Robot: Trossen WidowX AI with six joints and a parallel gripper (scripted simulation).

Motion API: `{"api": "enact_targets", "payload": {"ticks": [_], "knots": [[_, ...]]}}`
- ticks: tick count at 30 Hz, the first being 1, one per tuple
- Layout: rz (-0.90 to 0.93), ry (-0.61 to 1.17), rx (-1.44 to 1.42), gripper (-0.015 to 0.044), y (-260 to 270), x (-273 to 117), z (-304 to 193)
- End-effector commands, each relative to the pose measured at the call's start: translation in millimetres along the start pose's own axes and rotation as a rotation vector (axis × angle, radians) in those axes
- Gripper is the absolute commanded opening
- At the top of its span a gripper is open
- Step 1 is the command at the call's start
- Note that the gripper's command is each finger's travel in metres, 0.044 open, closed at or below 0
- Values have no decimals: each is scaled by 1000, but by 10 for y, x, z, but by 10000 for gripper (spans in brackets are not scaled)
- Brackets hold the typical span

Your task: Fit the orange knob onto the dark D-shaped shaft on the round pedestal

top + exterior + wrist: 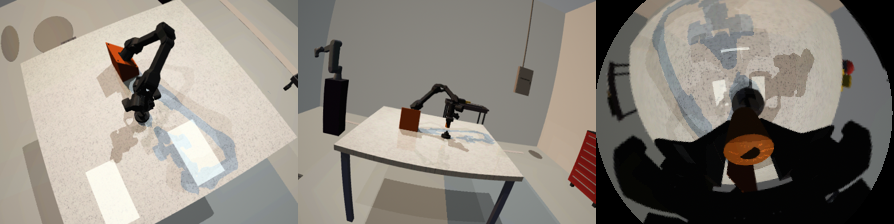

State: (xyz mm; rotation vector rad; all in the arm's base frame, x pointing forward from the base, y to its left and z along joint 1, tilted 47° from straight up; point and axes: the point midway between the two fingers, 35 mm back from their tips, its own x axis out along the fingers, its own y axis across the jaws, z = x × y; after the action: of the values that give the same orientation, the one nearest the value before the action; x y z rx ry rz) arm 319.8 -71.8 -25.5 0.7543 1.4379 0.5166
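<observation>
The orange knob [446,126] [737,148] is held between the fingers of my gripper [448,123] [744,121], which is shut on it. In the wrist view its orange face with a dark D-shaped hole shows. The dark round pedestal [139,120] [446,136] [748,102] stands on the table. In the exterior view the knob hangs above the pedestal, with a visible gap between them. In the wrist view the pedestal shows just beyond the knob. In the top view the gripper hides the knob and covers part of the pedestal. The shaft's flat side cannot be seen.
An orange wedge-shaped block [127,70] [410,119] stands on the speckled table [71,128] [383,148] beside the arm's base. Two bright rectangular patches [112,191] [197,143] lie on the table top. Shadows of the arm cross it.
</observation>
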Motion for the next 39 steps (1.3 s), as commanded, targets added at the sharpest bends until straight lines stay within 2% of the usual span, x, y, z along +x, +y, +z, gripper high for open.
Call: {"api": "enact_targets", "payload": {"ticks": [1,13,39], "knots": [[-5,-4,-4,0,-123,32,29],[-3,-4,-4,0,-141,297,33],[-3,-4,-9,0,-136,301,35]]}}
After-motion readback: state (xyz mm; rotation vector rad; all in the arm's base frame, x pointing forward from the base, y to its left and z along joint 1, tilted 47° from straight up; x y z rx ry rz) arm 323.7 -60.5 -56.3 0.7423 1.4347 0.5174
